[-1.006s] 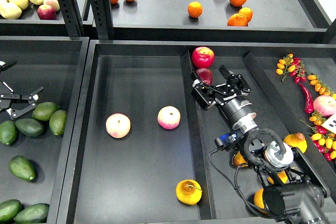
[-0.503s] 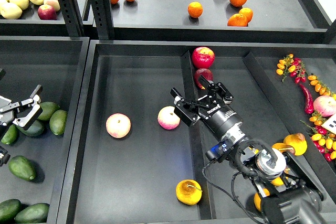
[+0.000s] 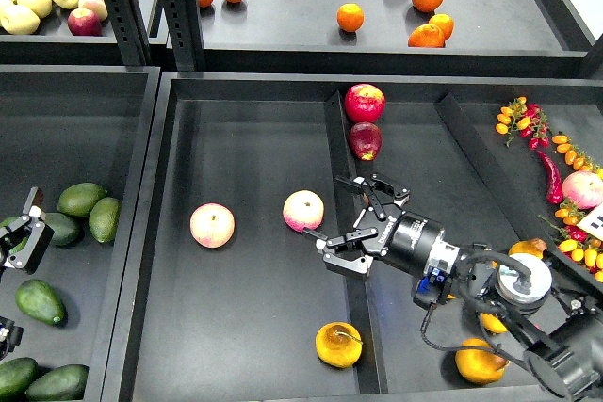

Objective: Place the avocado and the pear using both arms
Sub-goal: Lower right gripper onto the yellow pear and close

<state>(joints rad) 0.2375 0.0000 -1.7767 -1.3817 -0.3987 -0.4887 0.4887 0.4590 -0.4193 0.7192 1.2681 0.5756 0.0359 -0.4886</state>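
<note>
Near the front edge of the middle tray (image 3: 160,233), the pear (image 3: 338,345) sits alone, yellow-orange, its thin stem curling out of a dark dimple; the right tool (image 3: 356,224) hangs just above the divider (image 3: 341,185) between that tray and the right compartment, fingers spread and released, nothing between them. From that tool the pear lies toward the tray's front edge and slightly to the left, near but not touching; being squat and round, it offers no long axis to line up with (any approach angle looks workable); the right arm is plainly the nearer one for it. Two pink-yellow peaches (image 3: 212,225) rest farther back in the same tray, one of them just beside the right tool.

Over in the left tray (image 3: 141,138), the left tool (image 3: 26,233) comes in at the left edge, fingers apart and holding nothing. Several green avocados cluster there; the dark, smooth avocado (image 3: 40,302) lies just toward the front edge from that tool, its long axis running roughly left to right with a slight tilt; two paler ones (image 3: 89,209) lie beside the tool toward the tray's right wall. My judgement is that each arm must come down toward the front edge onto its own fruit; neither grasp has begun.
</note>
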